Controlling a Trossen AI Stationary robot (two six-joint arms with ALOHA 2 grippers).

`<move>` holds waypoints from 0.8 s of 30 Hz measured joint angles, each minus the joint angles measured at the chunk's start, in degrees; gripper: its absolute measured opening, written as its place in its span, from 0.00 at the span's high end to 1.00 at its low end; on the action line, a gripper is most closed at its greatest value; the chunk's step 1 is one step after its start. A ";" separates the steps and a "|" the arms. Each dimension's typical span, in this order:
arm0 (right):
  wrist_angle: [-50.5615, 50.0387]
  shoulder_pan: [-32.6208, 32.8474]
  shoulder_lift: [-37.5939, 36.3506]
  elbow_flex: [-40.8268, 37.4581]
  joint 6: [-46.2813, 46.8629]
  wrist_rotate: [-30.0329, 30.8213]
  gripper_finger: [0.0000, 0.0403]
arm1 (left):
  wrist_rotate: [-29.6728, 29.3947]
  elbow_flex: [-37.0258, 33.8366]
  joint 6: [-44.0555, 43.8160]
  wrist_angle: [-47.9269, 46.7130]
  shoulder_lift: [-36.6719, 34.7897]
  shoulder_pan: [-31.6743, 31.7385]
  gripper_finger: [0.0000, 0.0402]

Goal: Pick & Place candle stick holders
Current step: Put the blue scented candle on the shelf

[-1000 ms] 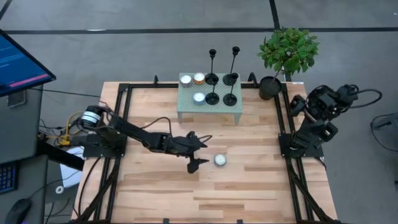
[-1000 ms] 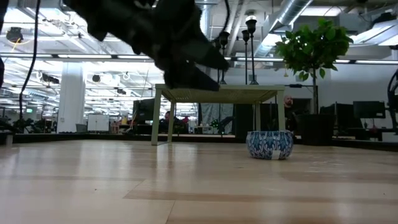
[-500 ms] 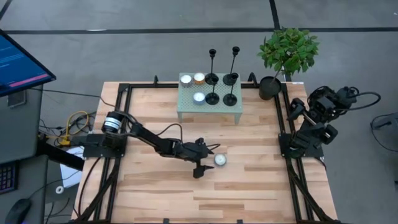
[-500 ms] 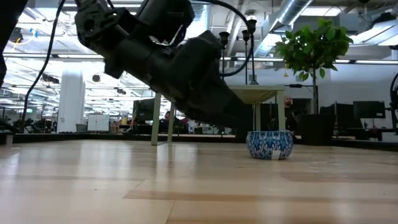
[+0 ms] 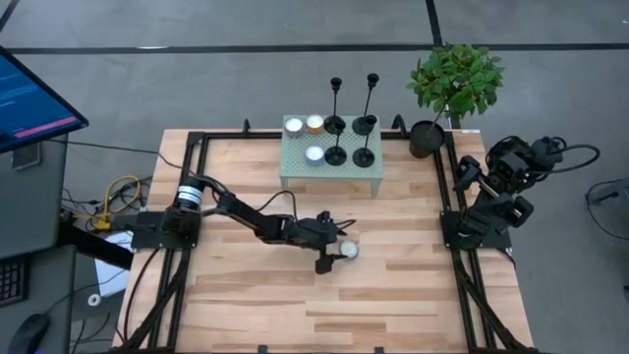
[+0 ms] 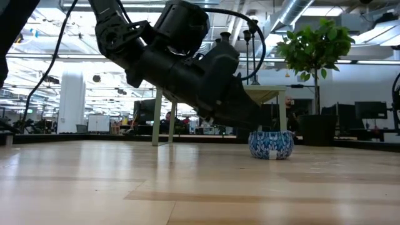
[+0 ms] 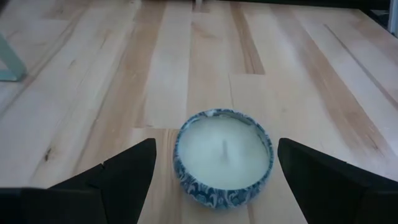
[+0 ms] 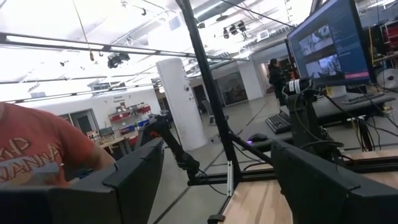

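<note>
I am reaching my left gripper low over the bench, its jaws spread on both sides of a small blue-patterned tin without touching it; the tin is holding white wax with a wick. The candle stick holders are standing on the green stand beside three small candle cups. My right gripper is waiting at the bench edge, jaws spread.

wooden table: stand, candle

Partial white letters "MP" and "NANNA" on a person's orange shirt.
</note>
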 joint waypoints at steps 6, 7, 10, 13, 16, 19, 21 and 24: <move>-0.31 0.04 0.00 0.00 1.06 0.00 0.29 | 0.26 0.14 -0.02 0.23 0.26 -0.45 0.16; -0.57 0.04 -0.02 0.00 1.07 0.00 0.29 | 0.28 0.14 -0.02 0.25 0.26 -0.52 0.16; -0.94 0.04 0.00 0.00 1.07 0.00 0.29 | 0.28 0.14 -0.02 0.60 0.50 -0.29 0.16; -1.27 0.04 0.00 0.00 1.48 0.01 0.29 | -0.17 0.14 0.60 1.07 0.53 -0.21 0.16; -1.23 0.04 0.00 0.00 1.49 0.00 0.29 | -0.85 0.14 2.22 1.02 0.53 -0.35 0.16; -1.23 0.04 0.00 0.00 1.49 0.01 0.29 | -0.91 0.14 2.56 1.06 0.53 -0.33 0.16; -1.23 0.04 0.00 0.00 1.49 0.01 0.29 | -1.10 0.14 2.56 1.15 0.53 -0.31 0.16; -1.28 0.04 0.00 0.00 1.49 0.01 0.29 | -1.07 0.14 2.56 1.65 0.65 -0.35 0.16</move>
